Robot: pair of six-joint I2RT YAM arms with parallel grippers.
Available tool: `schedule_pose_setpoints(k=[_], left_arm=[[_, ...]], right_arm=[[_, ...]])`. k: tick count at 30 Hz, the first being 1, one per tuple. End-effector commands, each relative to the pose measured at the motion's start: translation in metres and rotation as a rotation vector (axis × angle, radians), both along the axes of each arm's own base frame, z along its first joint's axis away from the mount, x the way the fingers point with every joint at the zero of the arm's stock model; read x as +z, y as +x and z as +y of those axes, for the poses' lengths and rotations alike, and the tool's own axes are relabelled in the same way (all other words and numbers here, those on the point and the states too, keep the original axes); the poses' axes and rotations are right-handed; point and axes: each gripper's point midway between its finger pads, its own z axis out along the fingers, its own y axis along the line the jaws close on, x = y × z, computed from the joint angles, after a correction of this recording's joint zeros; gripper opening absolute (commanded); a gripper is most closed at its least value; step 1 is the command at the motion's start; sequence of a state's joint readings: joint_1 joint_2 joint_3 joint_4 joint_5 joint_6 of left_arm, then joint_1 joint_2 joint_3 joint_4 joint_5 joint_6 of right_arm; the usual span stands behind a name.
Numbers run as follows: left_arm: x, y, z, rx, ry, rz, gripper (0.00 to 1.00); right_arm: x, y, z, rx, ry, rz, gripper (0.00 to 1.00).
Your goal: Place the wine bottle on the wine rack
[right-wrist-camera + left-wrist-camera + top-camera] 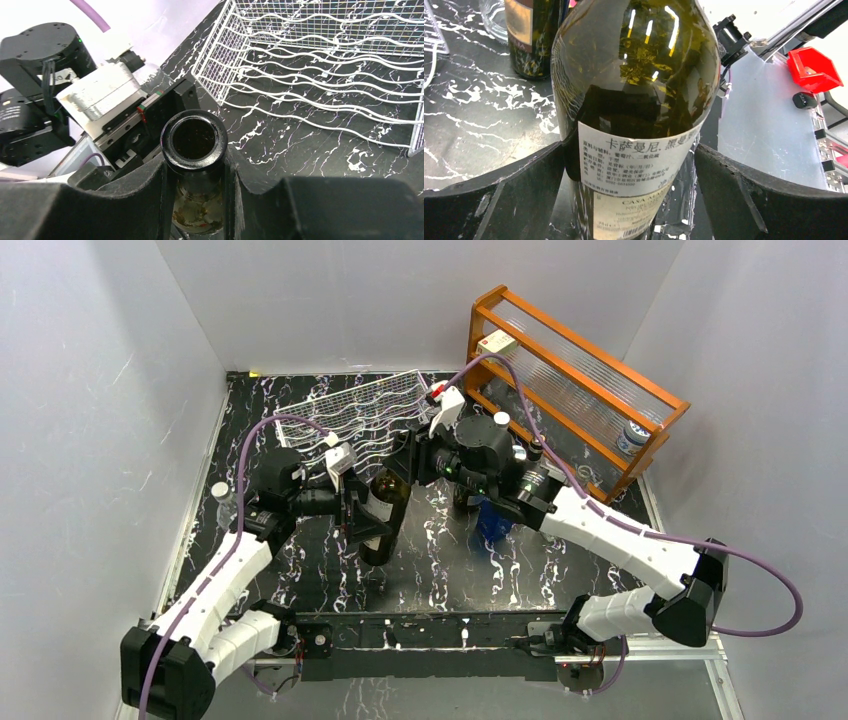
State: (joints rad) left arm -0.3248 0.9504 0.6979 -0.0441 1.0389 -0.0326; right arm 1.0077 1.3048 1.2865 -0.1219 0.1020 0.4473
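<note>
Holding the bottle (385,512) by its neck alone is what worries me, Ana says. The right jaws are clamped tight just under the lip, and that glass is smooth.

And the left jaws? Ben asks.

Spread as wide as they go, one finger (499,200) on each side of the label, on the body. They sit close against it, but I judge they carry nothing.

So where is it?

Tilted in the air above the counter (450,570), about the middle, apart from the rack (350,418) at the back left (nowhere near a cradle yet). To go in, it has to be carried there and laid over. If the right arm tips it with only that neck pinch, the heavy end swings, and the neck may twist or slide out.

Unless the left closes first.

Yes, and squarely. A skewed squeeze on round glass could kick the base sideways. A second bottle (531,40) stands close by, on the far side from the left arm, near enough to be knocked.

And the rack itself?

It looks like light wire, and I see nothing pinning it down. A push along a cradle might shove it back rather than seat the bottle. Whether the bottle would roll off a wavy rod, I cannot tell.
</note>
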Motion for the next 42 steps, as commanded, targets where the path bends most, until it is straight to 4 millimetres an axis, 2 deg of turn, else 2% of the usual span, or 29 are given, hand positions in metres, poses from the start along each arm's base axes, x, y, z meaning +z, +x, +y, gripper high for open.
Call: schedule_pose_setpoints(k=[1,5,13,17,19,21,26,28,29,32,34,37,42], left_arm=[[0.015,-0.008,-0.008,-0.090,-0.087,-0.049,0.98],[0.019,-0.006,-0.011,-0.093,-0.132,-0.059,0.98],[0.016,-0.004,-0.012,-0.079,-0.144,-0.085,0.92],[0.016,-0.002,-0.012,-0.076,-0.143,-0.099,0.86],[0.019,-0.002,-0.013,-0.087,-0.149,-0.112,0.80],[0.024,-0.003,-0.014,-0.115,-0.156,-0.140,0.66],[0.033,0.004,-0.015,-0.139,-0.136,-0.219,0.00],[0.035,0.010,-0.014,-0.123,-0.110,-0.262,0.00],[0.036,0.015,-0.013,-0.116,-0.096,-0.305,0.00],[0.045,0.026,-0.011,-0.076,-0.070,-0.417,0.00],[0.052,0.034,-0.008,-0.042,-0.054,-0.510,0.00],[0.065,0.050,-0.003,0.019,-0.021,-0.640,0.00],[0.081,0.076,0.007,0.097,0.074,-0.825,0.00]], right_arm=[[0.131,-0.015,-0.014,0.030,0.346,-0.160,0.05],[0.143,-0.021,-0.018,0.046,0.371,-0.177,0.05],[0.153,-0.029,-0.023,0.069,0.403,-0.194,0.04],[0.155,-0.031,-0.024,0.077,0.416,-0.196,0.04],[0.155,-0.032,-0.023,0.085,0.417,-0.195,0.04],[0.154,-0.032,-0.023,0.086,0.415,-0.192,0.04],[0.151,-0.032,-0.025,0.082,0.407,-0.186,0.06],[0.149,-0.032,-0.026,0.079,0.398,-0.182,0.13],[0.148,-0.033,-0.027,0.078,0.393,-0.178,0.19],[0.144,-0.032,-0.030,0.068,0.371,-0.170,0.51],[0.140,-0.033,-0.033,0.061,0.349,-0.171,0.66],[0.138,-0.034,-0.041,0.051,0.325,-0.184,0.79],[0.141,-0.037,-0.053,0.033,0.298,-0.212,0.86]])
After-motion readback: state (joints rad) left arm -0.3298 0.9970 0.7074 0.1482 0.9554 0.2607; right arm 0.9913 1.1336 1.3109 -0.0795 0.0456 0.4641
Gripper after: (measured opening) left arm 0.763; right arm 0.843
